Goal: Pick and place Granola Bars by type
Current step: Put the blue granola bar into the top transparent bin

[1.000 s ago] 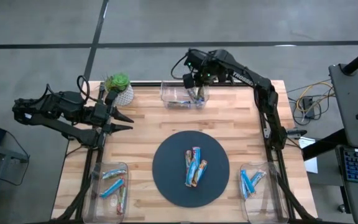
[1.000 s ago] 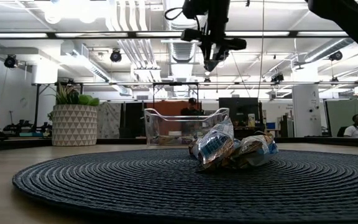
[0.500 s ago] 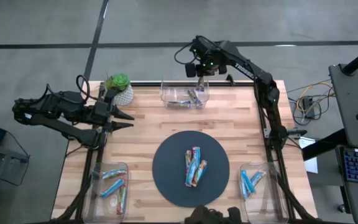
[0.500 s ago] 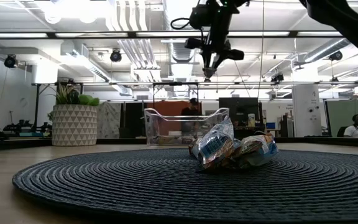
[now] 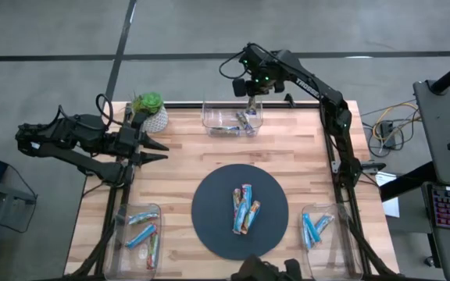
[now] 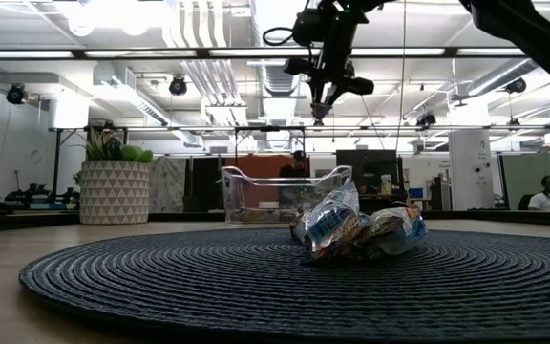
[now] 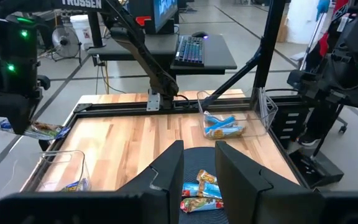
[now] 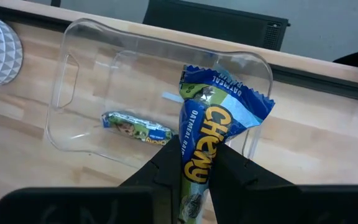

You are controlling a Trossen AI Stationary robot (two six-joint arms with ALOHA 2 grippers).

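Wood-plank table (image 5: 178, 156) on a grey concrete floor; potted plant (image 5: 148, 109) at the far left corner, dark round mat (image 5: 209, 215) at centre.

Left to right: left gripper (image 5: 161, 152) hangs over the table's left side beside the plant, fingers nearly together, nothing between them. No shift from a second ago.

Near-left clear bin (image 5: 123, 234) holds a few granola bars (image 5: 141, 236). On the mat, a small cluster of bars (image 5: 243, 208) lies touching one another, unchanged.

Far-edge clear bin (image 5: 209, 117) contains two bars.

Right gripper (image 5: 250, 100) sits above the right end of that bin, clenched on a blue "Chewy" bar (image 8: 213, 124) held upright between its fingers. Since a second ago the gripper has drifted slightly toward the far edge. Hardly any change over the last half second.

Near-right clear bin (image 5: 338, 234) holds blue bars (image 5: 312, 228).
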